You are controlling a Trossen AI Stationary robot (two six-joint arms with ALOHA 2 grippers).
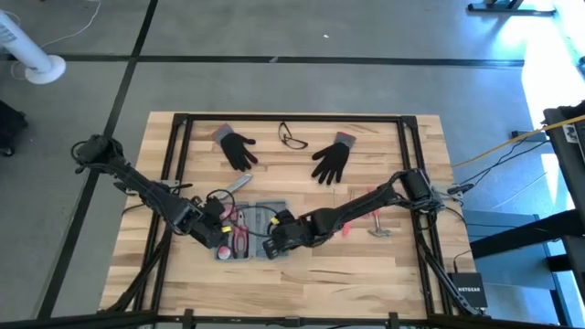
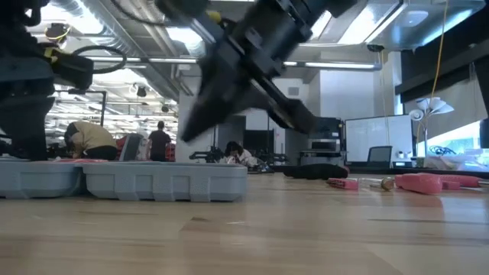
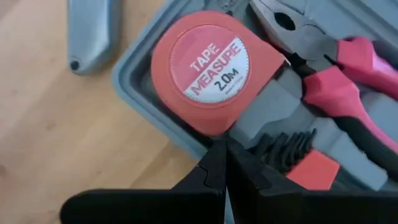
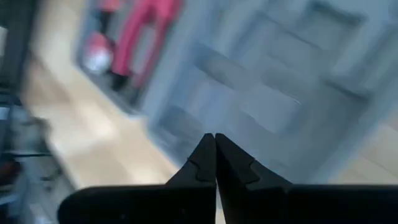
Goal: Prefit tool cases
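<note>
At the left half of the tabletop [image 1: 366,265], the left tool [image 1: 222,235] sits over the left end of the tool case [image 1: 260,219], fingers pressed together and pinching nothing. Its wrist view shows the tip just beside a red tape measure [image 3: 202,74] seated in its recess, with pink-handled pliers [image 3: 339,78] and a set of black hex keys [image 3: 287,148] also bedded in. A slim grey bar [image 1: 239,183] lies on the wood just off the case's far left corner.

Centre: case lies open and flat, well back from the front edge. Right tool [image 1: 274,247] is at the case's front right part, fingers likewise closed and empty; the recesses below it look unfilled, though that wrist view is smeared and I would not swear to it.

Progress, judged: partly fitted. Left side populated, right side probably not.

Right of the case: a pink-handled tool [image 1: 361,217] and a small hammer [image 1: 378,228] lie loose on the wood under the right arm, likely next to go in.

Far side: two black gloves [image 1: 239,148] and a pair of glasses [image 1: 292,139], well apart from the case, obstructing nothing. The two arms crowd each other over the case.
</note>
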